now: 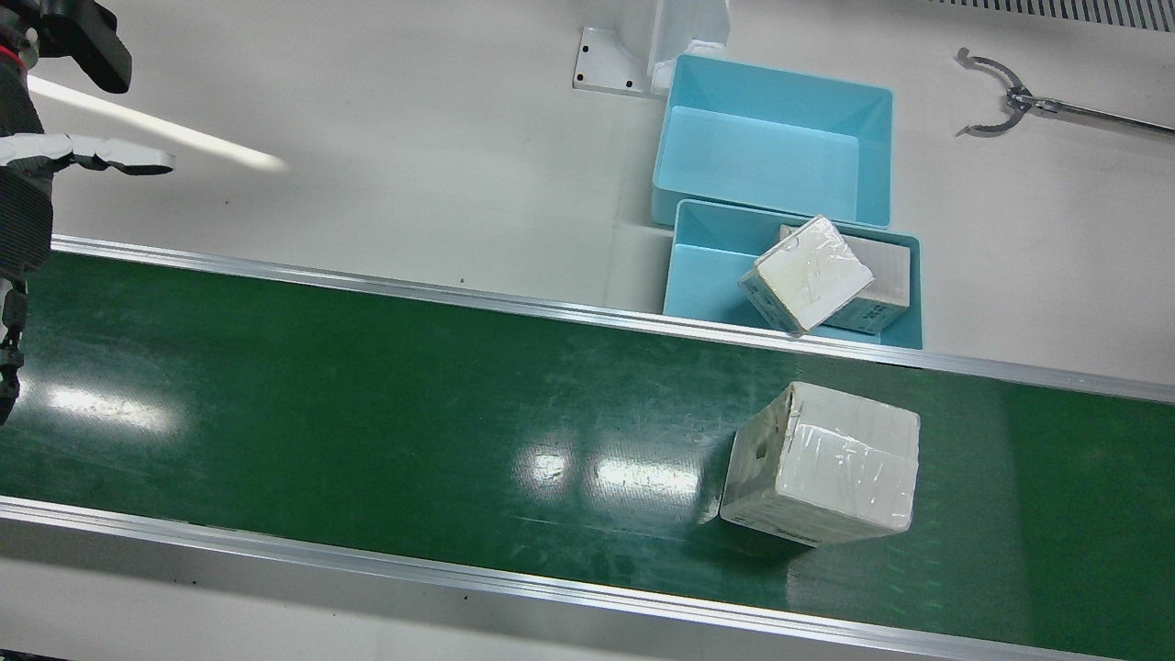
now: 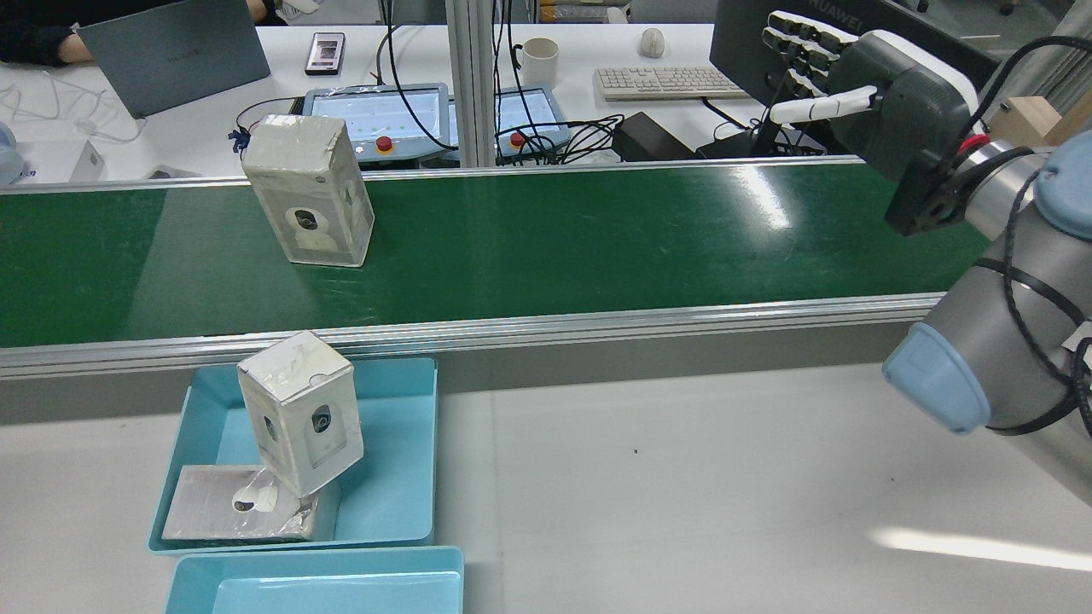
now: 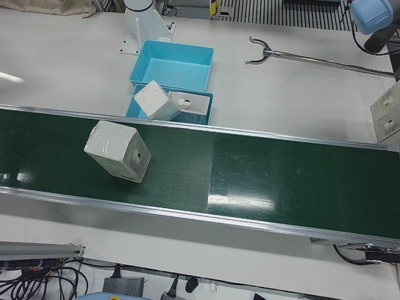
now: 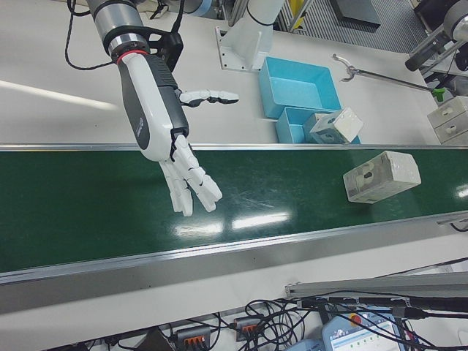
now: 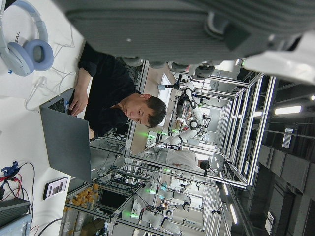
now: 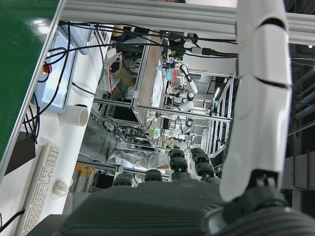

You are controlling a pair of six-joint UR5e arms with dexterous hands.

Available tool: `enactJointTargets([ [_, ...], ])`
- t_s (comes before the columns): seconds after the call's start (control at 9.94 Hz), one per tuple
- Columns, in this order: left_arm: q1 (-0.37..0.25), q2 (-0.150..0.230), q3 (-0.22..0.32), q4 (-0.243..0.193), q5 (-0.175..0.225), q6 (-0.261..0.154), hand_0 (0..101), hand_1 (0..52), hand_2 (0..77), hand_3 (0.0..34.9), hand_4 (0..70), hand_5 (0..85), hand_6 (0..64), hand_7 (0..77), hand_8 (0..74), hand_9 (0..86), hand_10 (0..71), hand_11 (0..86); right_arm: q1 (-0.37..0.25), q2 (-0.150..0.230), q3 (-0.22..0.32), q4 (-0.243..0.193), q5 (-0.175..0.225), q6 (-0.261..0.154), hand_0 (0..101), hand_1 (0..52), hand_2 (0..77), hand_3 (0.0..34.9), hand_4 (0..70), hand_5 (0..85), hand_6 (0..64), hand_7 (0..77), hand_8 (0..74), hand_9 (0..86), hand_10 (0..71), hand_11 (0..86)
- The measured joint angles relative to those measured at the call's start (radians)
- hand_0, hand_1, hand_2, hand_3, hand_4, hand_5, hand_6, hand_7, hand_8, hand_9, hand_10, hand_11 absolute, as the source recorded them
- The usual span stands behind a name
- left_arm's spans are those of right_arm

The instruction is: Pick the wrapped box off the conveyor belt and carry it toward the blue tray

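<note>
The wrapped white box (image 1: 822, 464) stands on the green conveyor belt (image 1: 367, 404), close in front of the blue tray (image 1: 690, 275). It also shows in the rear view (image 2: 309, 192), the left-front view (image 3: 117, 152) and the right-front view (image 4: 382, 176). The tray (image 2: 401, 443) holds two wrapped boxes, one lying flat and one leaning on it (image 2: 300, 422). My right hand (image 4: 172, 139) is open and empty, hanging over the belt far from the box; it also shows in the rear view (image 2: 862, 85). My left hand (image 5: 197, 29) shows only in its own view, holding nothing.
A second, empty blue tray (image 1: 771, 138) sits behind the first, by the arm pedestal (image 1: 633, 55). A metal grabber tool (image 1: 1010, 101) lies on the white table. Two more boxes (image 3: 387, 112) stand at the belt's far end. Desks with a laptop and keyboard lie beyond the belt.
</note>
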Motion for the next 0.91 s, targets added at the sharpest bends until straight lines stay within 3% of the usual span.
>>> enactJointTargets([
  [0.91, 0.000, 0.000, 0.000, 0.000, 0.000, 0.000, 0, 0.0, 0.5, 0.0, 0.0, 1.1, 0.0, 0.0, 0.0, 0.0, 0.0, 0.0, -0.017, 0.016, -0.016, 0.003, 0.000, 0.001, 47, 13.1, 12.5, 6.7, 3.8, 9.3, 0.0, 1.6, 0.0, 1.6, 0.5, 1.1],
])
